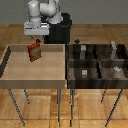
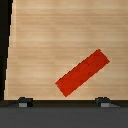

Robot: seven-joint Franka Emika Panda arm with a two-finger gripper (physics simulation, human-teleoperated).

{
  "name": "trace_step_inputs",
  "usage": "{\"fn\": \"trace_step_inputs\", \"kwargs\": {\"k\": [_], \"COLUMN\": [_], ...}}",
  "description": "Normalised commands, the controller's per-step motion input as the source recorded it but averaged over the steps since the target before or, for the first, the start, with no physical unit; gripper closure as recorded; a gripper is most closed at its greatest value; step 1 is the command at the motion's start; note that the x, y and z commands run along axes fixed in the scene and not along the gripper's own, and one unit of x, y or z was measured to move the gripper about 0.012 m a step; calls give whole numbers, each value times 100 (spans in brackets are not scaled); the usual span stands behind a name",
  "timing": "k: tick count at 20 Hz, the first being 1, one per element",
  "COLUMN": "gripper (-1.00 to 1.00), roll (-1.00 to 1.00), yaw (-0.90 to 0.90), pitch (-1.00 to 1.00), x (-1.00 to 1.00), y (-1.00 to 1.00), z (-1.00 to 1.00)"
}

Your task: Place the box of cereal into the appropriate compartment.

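Observation:
The box of cereal [image 1: 34, 51] is a small red-orange box with a brownish front, standing slightly tilted in the far part of the light wooden tray [image 1: 35, 79] at the exterior view's left. My gripper [image 1: 35, 39] hangs just above it without touching it. In the wrist view the box [image 2: 82, 73] shows as a slanted red rectangle on the pale wood floor. My gripper [image 2: 63, 102] is open there, its two fingertips [image 2: 23, 101] set wide apart with nothing between them.
A dark bin [image 1: 97, 62] divided into several compartments stands at the exterior view's right, beside the tray. Small grey-white items [image 1: 84, 73] [image 1: 116, 70] sit in some compartments. The tray has raised walls, and both containers stand on thin legs.

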Motion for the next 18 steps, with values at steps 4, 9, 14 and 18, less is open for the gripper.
{"fn": "trace_step_inputs", "kwargs": {"k": [4, 9, 14, 18], "gripper": [-100, -100, -100, -100], "roll": [0, 0, 0, 0], "yaw": [-8, -71, -33, 0], "pitch": [0, 0, 0, 0], "x": [0, 0, 0, 25], "y": [0, 0, 0, 0], "z": [0, 0, 0, 0]}}
